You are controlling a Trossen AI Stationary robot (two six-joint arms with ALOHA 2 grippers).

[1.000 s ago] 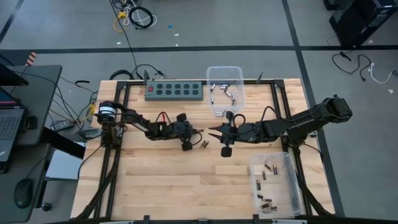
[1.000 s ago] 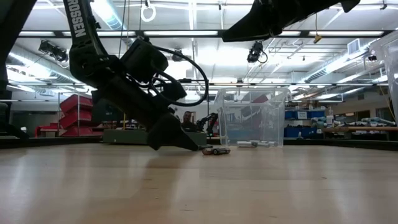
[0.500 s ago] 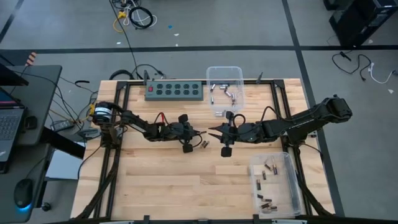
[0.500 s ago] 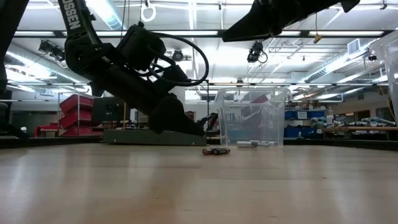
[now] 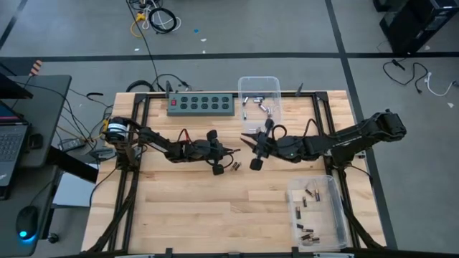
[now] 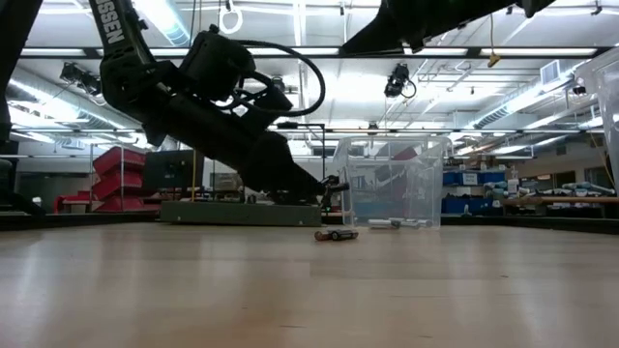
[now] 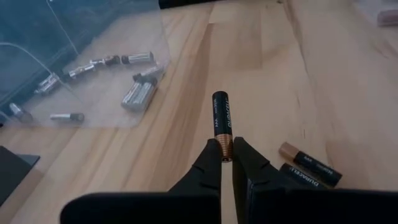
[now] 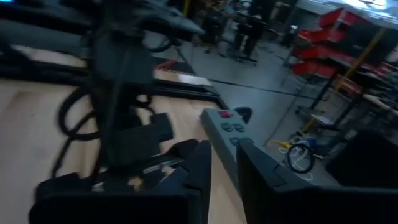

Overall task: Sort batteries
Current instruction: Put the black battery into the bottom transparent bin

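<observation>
One battery [image 7: 222, 116] is now lifted off the counter [image 5: 193, 208] in the left gripper's [image 7: 226, 159] shut jaws, leaving two [image 7: 309, 170]; right gripper's [image 5: 247, 138] jaws narrowing, empty

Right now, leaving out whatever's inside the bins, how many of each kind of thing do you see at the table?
Bins: 2
Power strip: 1
Batteries: 3 (2 loose on the wood, 1 in the left gripper)
Total: 6
</observation>
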